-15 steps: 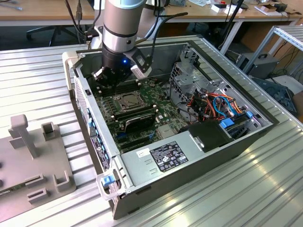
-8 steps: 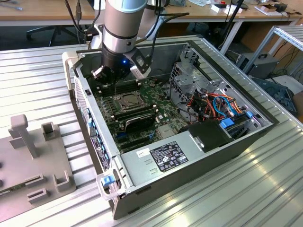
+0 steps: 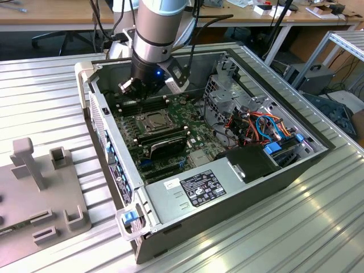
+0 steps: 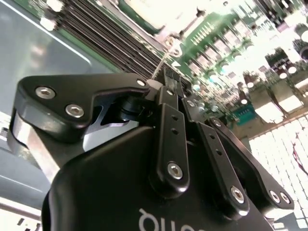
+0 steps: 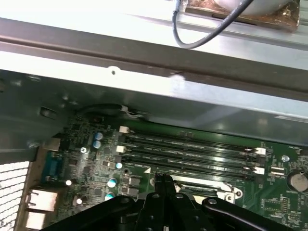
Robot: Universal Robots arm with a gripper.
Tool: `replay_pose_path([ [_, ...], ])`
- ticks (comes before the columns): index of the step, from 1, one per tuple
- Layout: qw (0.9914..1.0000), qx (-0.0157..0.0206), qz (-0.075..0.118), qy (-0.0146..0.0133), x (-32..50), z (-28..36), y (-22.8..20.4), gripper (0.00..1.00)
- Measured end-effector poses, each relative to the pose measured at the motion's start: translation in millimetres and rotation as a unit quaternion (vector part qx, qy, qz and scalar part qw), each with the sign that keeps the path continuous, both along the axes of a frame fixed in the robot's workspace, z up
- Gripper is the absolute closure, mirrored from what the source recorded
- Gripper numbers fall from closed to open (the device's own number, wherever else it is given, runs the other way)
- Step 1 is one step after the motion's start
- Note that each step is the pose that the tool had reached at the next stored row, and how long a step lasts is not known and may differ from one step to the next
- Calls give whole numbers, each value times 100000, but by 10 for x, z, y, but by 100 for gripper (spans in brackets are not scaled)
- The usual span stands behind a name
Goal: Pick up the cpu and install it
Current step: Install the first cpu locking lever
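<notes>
Black fingers of the gripper [image 5: 163, 185] are pressed together, clenched on nothing I can make out, low over the green motherboard [image 3: 196, 133] just behind the socket [image 3: 153, 121]. In the exterior view the cpu [image 3: 153, 120] seems seated in that socket, inside the open case [image 3: 239, 187].

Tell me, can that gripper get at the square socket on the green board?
Probably yes. The case lies open, and the gripper hangs inside it over the memory slots, right beside the socket. Nothing seems to cover the socket or stand between the two.
</notes>
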State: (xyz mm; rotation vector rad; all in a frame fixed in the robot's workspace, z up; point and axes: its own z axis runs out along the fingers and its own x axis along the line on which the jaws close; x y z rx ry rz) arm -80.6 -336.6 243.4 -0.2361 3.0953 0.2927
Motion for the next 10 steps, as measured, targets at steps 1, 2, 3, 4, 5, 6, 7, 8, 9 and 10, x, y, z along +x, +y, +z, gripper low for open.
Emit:
replay_pose_path([
  [1, 100000, -2, -8, 2, 36, 0, 0, 89],
  [2, 100000, -3, 2, 2, 70, 0, 0, 89],
  [3, 100000, -5, 6, 10, 99, 1, 0, 89],
  [4, 100000, -6, 6, 9, 102, 1, -1, 89],
  [5, 100000, -2, -4, 5, 102, 0, -1, 89],
  [6, 100000, -3, -9, 1, 103, 0, 0, 89],
  [7, 100000, 58, -3, -5, 104, 0, 0, 89],
  [8, 99993, 1211, 2, -2, 105, -2, 0, 89],
  [9, 99981, 1930, -1, 1, 106, -4, 0, 89],
  [10, 99976, 2204, -1, 1, 116, -7, 0, 89],
])
